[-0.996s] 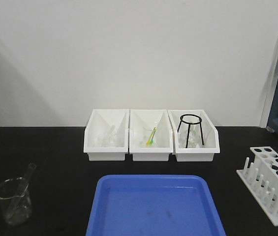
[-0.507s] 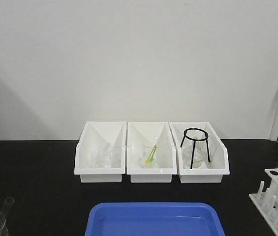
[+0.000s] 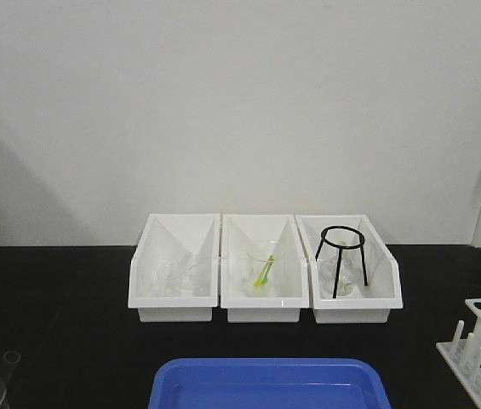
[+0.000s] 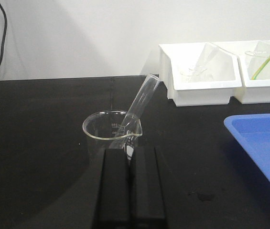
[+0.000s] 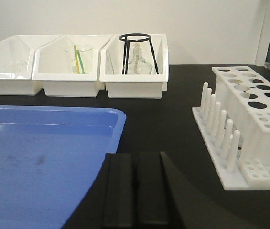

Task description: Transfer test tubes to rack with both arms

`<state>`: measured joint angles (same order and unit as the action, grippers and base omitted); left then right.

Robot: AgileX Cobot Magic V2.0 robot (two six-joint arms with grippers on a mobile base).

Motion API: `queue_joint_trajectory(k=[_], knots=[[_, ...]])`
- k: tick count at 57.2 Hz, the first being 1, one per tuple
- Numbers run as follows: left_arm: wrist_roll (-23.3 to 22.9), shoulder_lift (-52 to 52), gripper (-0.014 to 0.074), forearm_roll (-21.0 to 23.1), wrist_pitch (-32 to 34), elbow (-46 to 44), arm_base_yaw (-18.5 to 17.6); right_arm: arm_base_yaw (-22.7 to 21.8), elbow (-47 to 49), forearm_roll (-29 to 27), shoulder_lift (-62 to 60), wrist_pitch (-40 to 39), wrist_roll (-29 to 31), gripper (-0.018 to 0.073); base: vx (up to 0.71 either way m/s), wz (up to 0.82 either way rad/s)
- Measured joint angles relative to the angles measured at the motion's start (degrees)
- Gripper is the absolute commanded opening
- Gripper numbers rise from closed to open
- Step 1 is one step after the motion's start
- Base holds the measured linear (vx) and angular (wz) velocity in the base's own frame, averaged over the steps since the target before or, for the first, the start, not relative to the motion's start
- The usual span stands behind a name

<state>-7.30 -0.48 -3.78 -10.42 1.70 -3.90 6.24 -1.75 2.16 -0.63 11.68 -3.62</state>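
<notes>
Left wrist-mounted view: slender clear glass test tube [image 4: 142,101] leans up-right in wide clear glass beaker [image 4: 107,138] just ahead of left end effector [image 4: 129,155], clenched empty, the nearer arm; white plastic holed rack [image 5: 261,143] sits beside right end effector [image 5: 135,160], likewise clenched.

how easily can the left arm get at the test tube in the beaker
Probably yes: the test tube leans out of the beaker just ahead of the shut left gripper, nothing between.

Test tube [image 4: 142,97] and beaker [image 4: 99,138] are clear glass, rack [image 5: 259,138] white plastic, tabletop [image 4: 39,124] matt black.
</notes>
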Motion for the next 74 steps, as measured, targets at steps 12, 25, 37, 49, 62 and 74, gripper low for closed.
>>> queue_joint_trajectory(k=[12,25,37,49,62,74], knots=[[0.0,0.0,-0.0020,0.0,0.0,0.0,0.0,0.0,0.0,1.6,0.0,0.0,1.3,-0.0008,0.00,0.00],[0.0,0.0,-0.0020,0.0,0.0,0.0,0.0,0.0,0.0,1.7,0.0,-0.2,1.5,-0.0008,0.00,0.00],[0.0,0.0,-0.0020,0.0,0.9,0.0,0.0,0.0,0.0,1.7,0.0,-6.1,1.5,-0.0008,0.00,0.00],[-0.7,0.0,-0.0020,0.0,10.4,0.0,0.0,0.0,0.0,1.7,0.0,-13.2,1.5,-0.0008,0.00,0.00],[-5.7,0.3,-0.0020,0.0,11.0,-6.1,0.0,0.0,10.0,1.7,1.5,-10.1,1.4,-0.0008,0.00,0.00],[-5.8,13.9,-0.0020,-1.2,10.4,-20.9,0.0,0.0,28.5,2.4,16.3,-6.4,2.0,-0.0008,0.00,0.00]])
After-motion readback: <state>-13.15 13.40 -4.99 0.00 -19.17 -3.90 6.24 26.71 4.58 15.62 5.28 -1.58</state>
